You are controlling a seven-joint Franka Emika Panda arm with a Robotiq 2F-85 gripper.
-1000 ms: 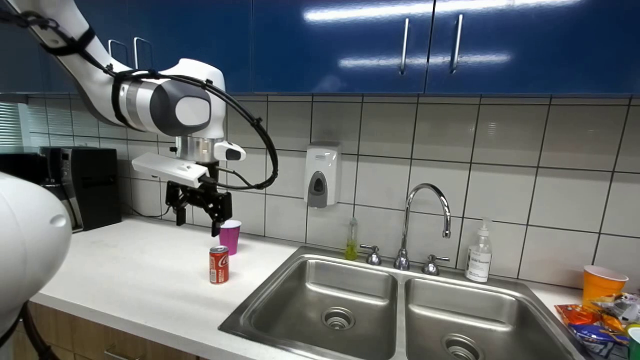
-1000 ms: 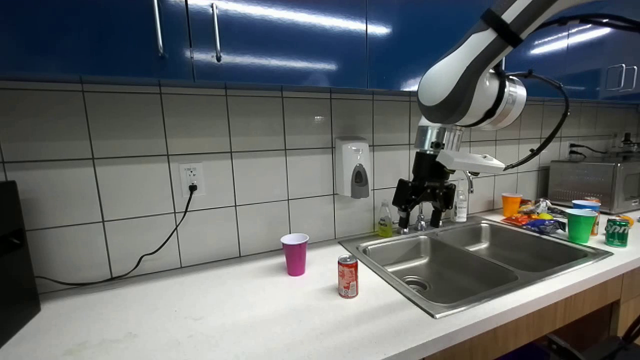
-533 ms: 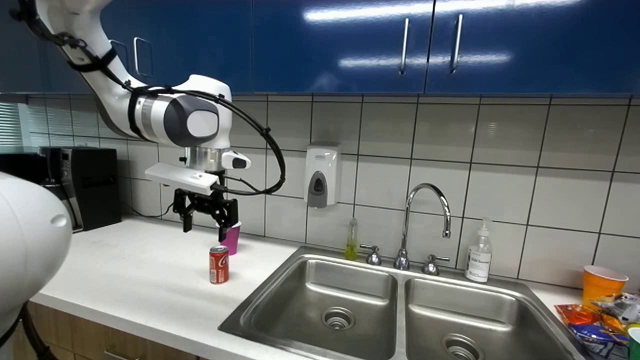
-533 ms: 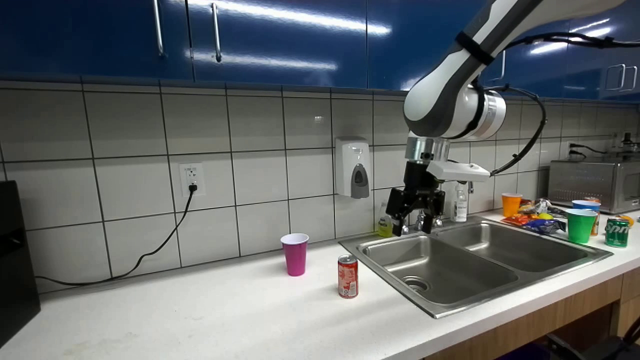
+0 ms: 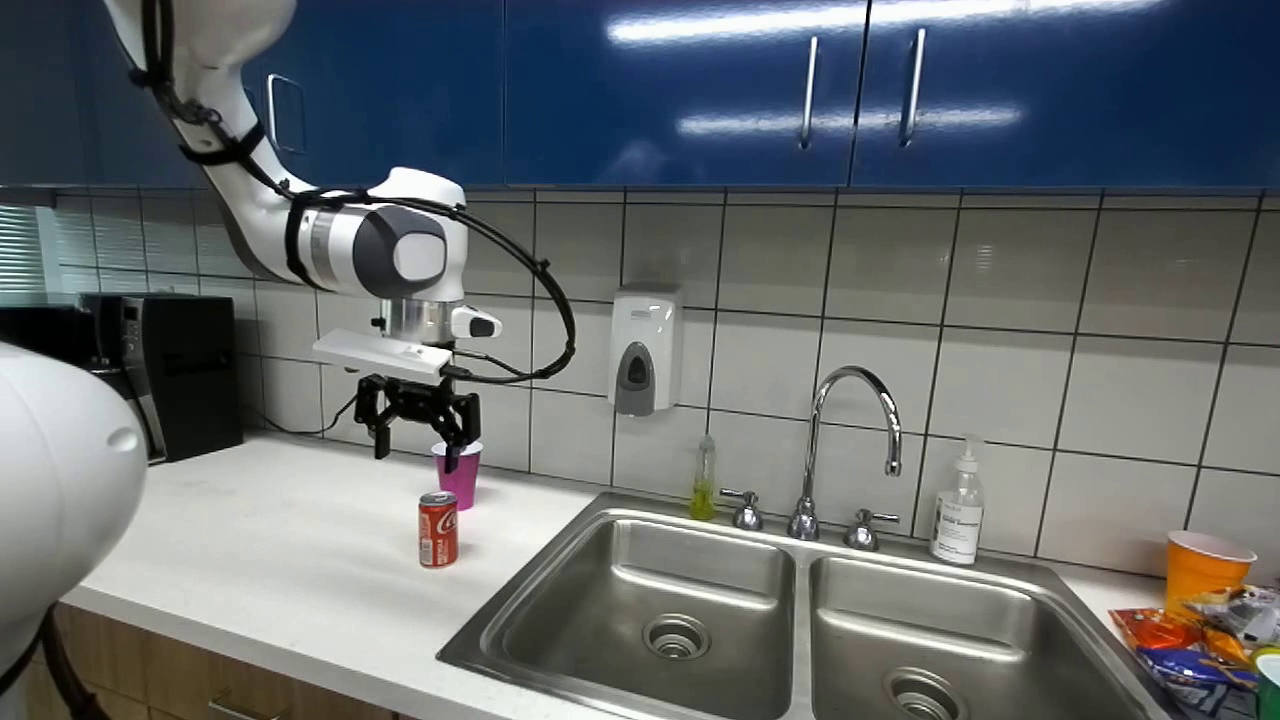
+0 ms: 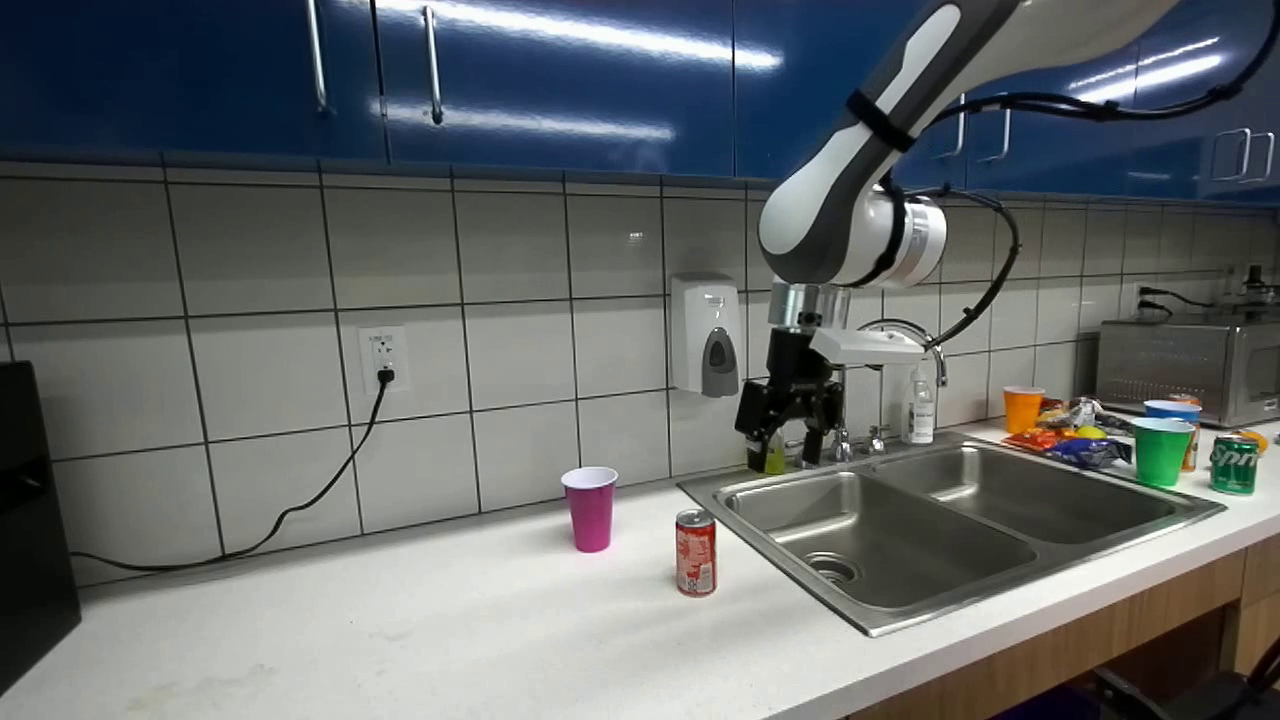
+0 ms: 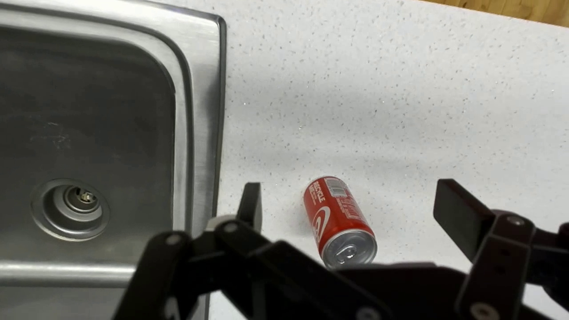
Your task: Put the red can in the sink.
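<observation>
The red can (image 5: 438,530) stands upright on the white counter beside the sink (image 5: 600,610), and it shows in both exterior views. My gripper (image 5: 417,456) hangs in the air, higher than the can, its black fingers pointing down and spread wide. Seen from the wrist, the can (image 7: 331,209) lies below, between the two spread fingers of the gripper (image 7: 350,195), touching neither; part of its silvery top edge is covered by the gripper body. A basin of the sink (image 7: 111,115) with its drain fills the left side there.
A pink cup (image 6: 590,512) stands behind the can. Along the sink's back are the chrome faucet (image 5: 815,440), a yellow-green soap bottle (image 5: 703,490) and a sanitizer bottle (image 5: 957,515). Beyond the sink are an orange cup (image 6: 1022,410), snack bags, a green cup (image 6: 1162,452) and a green can (image 6: 1234,463).
The arm has swung over toward the can: the gripper moved right in an exterior view and left in the other one. Its fingers stayed open. Can and cup have not moved.
</observation>
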